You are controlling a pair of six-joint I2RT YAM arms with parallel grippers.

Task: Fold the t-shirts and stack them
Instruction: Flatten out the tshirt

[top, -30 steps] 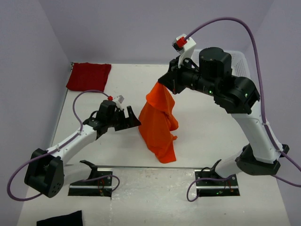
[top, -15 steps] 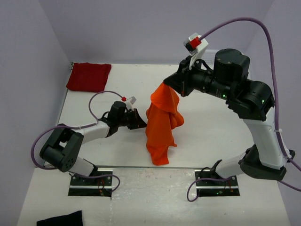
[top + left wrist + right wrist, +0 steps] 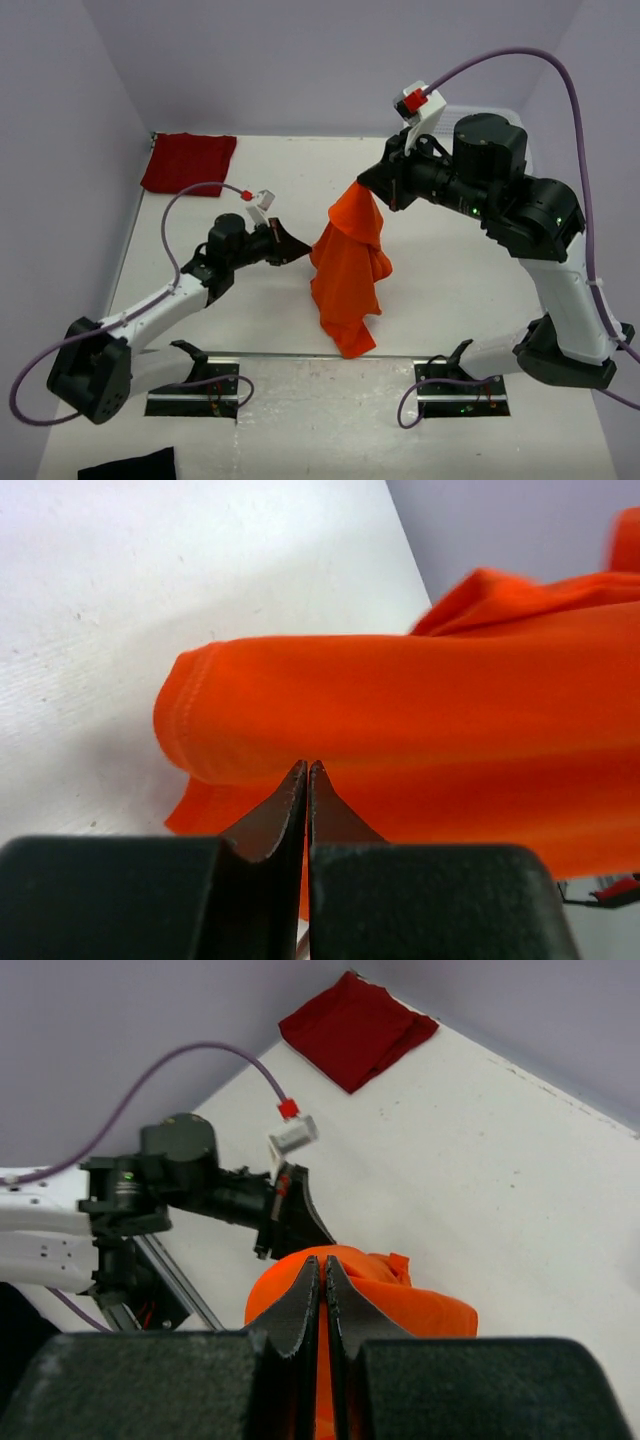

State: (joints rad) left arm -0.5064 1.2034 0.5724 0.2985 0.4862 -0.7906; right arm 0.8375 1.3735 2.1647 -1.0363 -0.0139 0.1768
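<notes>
Above the table, my right gripper is clamped on the top of the orange t-shirt, which hangs down; the red t-shirt lies flat well to its far left. From the left wrist, my left gripper is closed at the orange t-shirt's hem, possibly pinching cloth. From the right wrist, my closed fingers bite orange fabric.

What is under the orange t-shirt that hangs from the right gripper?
Only the white table shows around the orange t-shirt, held up by the right gripper. Its lower end seems to reach the table; the spot beneath is covered by cloth.
</notes>
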